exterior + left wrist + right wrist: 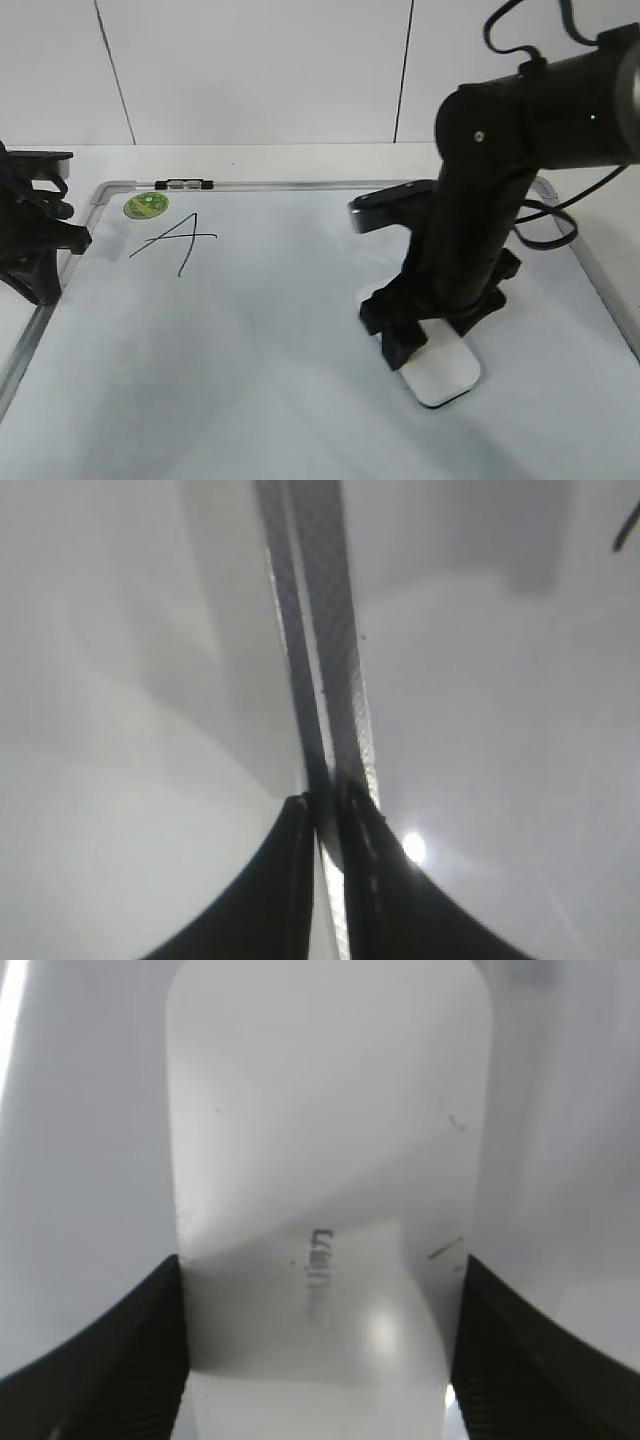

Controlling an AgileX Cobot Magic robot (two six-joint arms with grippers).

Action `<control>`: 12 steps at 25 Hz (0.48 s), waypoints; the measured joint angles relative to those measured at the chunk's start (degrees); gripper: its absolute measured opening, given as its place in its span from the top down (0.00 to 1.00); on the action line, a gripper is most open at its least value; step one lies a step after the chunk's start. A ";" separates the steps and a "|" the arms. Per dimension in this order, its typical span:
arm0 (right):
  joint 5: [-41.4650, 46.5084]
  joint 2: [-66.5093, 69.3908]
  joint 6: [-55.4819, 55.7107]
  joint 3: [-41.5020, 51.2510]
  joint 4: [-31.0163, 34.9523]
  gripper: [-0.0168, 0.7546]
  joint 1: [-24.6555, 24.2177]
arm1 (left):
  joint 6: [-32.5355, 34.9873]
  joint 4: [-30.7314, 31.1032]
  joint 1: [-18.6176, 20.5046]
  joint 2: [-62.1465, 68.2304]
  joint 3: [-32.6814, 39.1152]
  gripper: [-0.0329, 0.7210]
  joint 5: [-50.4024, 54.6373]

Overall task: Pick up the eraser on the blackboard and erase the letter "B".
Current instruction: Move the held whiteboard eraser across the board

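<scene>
The eraser, a smooth white rounded block, lies flat on the blackboard, a pale board with a grey frame, at its right front. My right gripper stands over the eraser with one black finger against each long side. In the right wrist view the eraser fills the space between the fingers of the right gripper. No letter "B" shows in any view; the right arm covers the board's middle right. My left gripper is shut and empty at the board's left edge, over the frame.
A hand-drawn "A" and a round green sticker are at the board's far left. A small black-and-white marker lies on the top frame. The board's right frame runs close to the right arm.
</scene>
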 joint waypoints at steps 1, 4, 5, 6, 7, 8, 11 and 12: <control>0.00 0.00 -0.04 0.00 0.32 0.25 1.03 | 0.00 0.00 0.00 0.00 0.00 0.91 0.00; -0.20 0.00 -0.74 0.00 2.97 0.25 7.15 | 0.00 0.00 0.00 0.00 0.00 0.91 0.13; -0.20 0.00 -1.18 -0.31 4.09 0.25 9.00 | 0.00 0.15 0.00 0.00 0.00 0.91 0.13; -0.20 0.13 -1.41 -0.55 4.90 0.25 10.18 | 0.00 0.15 0.00 0.00 0.00 0.91 0.13; -0.01 0.23 -1.69 -1.36 6.04 0.25 11.47 | 0.00 0.15 0.00 0.00 0.00 0.91 0.16; 0.35 0.39 -2.00 -1.90 6.98 0.25 12.40 | 0.00 0.15 0.00 0.00 0.00 0.91 0.16; 1.83 1.41 -2.00 -3.78 9.44 0.25 14.32 | 0.00 0.15 0.00 0.00 0.00 0.91 0.16; 2.18 1.67 -2.00 -4.25 9.69 0.25 14.40 | 0.00 0.15 0.00 0.00 0.00 0.91 0.26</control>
